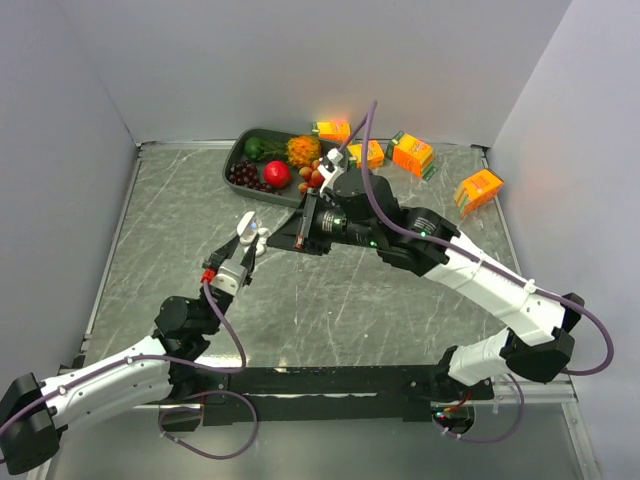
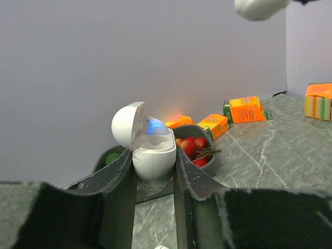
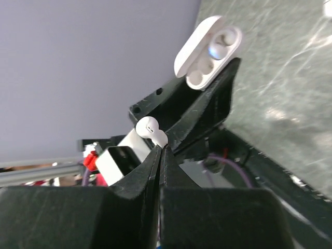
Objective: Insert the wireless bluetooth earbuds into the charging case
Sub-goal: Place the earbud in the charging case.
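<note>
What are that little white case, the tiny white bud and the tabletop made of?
The charging case looks like hard plastic, glossy white, judging by its soft highlights. The earbud seems the same smooth white plastic, slightly shiny. The table is grey with pale veins like marble, though possibly just a stone-look sheet; it faintly reflects light.
</note>
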